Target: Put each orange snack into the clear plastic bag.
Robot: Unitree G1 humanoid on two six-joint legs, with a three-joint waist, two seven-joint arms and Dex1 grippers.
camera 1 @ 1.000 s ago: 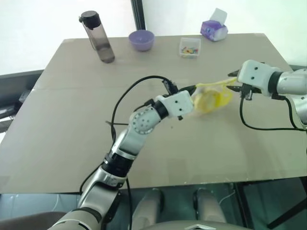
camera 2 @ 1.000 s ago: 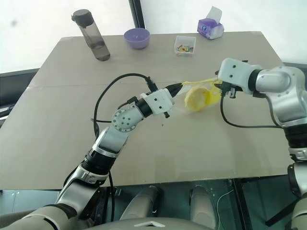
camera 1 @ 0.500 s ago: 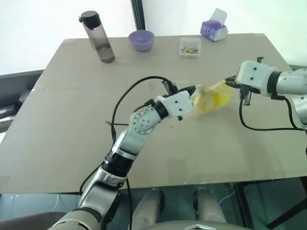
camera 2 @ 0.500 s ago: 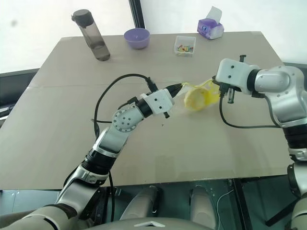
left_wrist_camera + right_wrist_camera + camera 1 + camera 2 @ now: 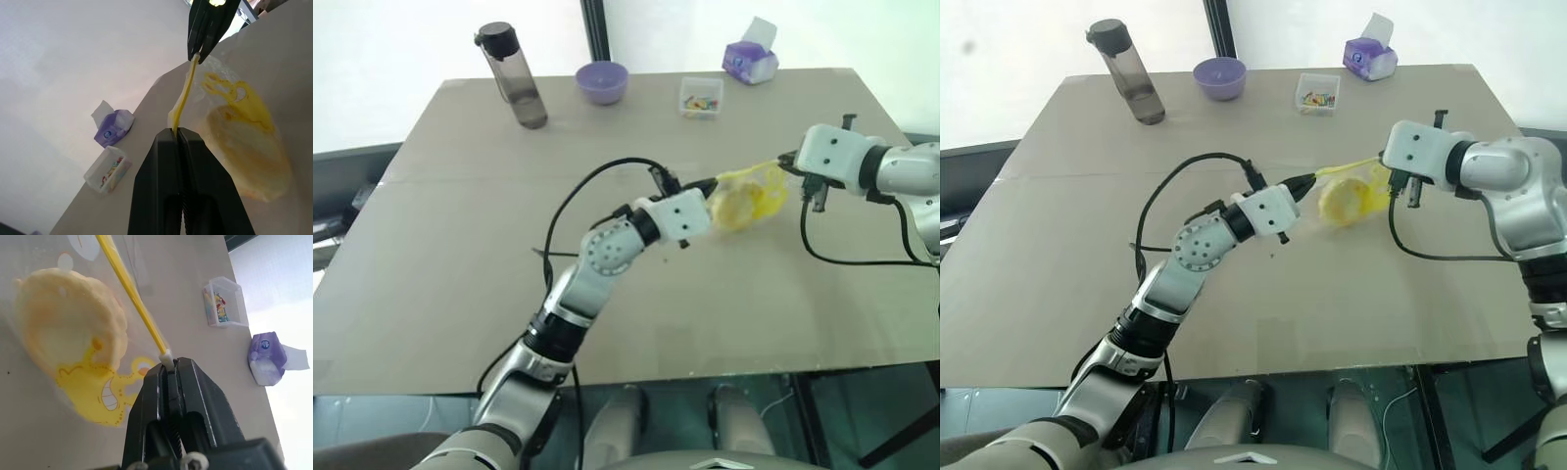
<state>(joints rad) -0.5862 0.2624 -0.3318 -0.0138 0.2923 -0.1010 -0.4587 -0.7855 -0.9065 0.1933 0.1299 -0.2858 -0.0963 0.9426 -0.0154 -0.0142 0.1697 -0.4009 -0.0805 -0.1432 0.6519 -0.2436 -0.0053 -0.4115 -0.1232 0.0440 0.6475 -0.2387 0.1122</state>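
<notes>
Landmark: clear plastic bag point(image 5: 749, 196), lifted off the table point(image 5: 460, 255) near its middle
Left gripper point(image 5: 176, 131): left of the bag; clamped tight on one end of its yellow strip point(image 5: 184, 95)
Orange snack point(image 5: 736, 205): inside the bag; hanging below the strip
Right gripper point(image 5: 167, 366): right of the bag; pinched closed on the strip's other end
Small clear box point(image 5: 701, 98): behind the bag; well apart
Tissue pack point(image 5: 750, 61): behind the bag, further right; well apart

Clear bag point(image 5: 98, 382) with yellow strip and yellow cartoon print; pale orange-yellow bun point(image 5: 68, 328) inside. Purple bowl point(image 5: 602, 80). Smoky grey bottle point(image 5: 514, 76), black cap. Purple-white tissue pack point(image 5: 750, 62). Beige surface point(image 5: 460, 245).
</notes>
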